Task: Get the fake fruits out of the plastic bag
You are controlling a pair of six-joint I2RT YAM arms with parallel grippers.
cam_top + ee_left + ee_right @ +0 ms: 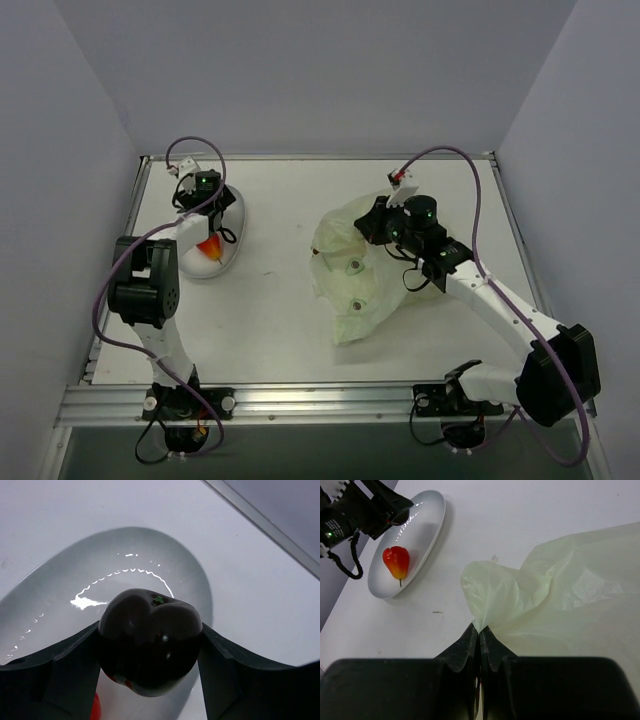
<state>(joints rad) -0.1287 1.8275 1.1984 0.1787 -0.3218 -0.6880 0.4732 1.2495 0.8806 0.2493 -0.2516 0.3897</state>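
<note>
Far left: gripping a dark fruit in the left gripper, with fingers narrowed against both its sides, poised over the white dish. Cannot tell whether resting on the dish floor or hanging just above it. Already in the dish, just beside the gripper and free of any grip: one red-and-orange fruit. Judging from this: one piece delivered, and a second at the drop-off point, needing only a release.

Well apart to the right: pinching a fold of the pale plastic bag in the right gripper, with fingers pressed together and only film between them, at the edge facing the dish. Hanging crumpled from the raised fingers, with no clear sight of the mouth. Visible through the plastic from overhead: two small round marks; fruit or print, impossible to say.

Probably left to do: let go over the dish, then search the bag for more pieces.
</note>
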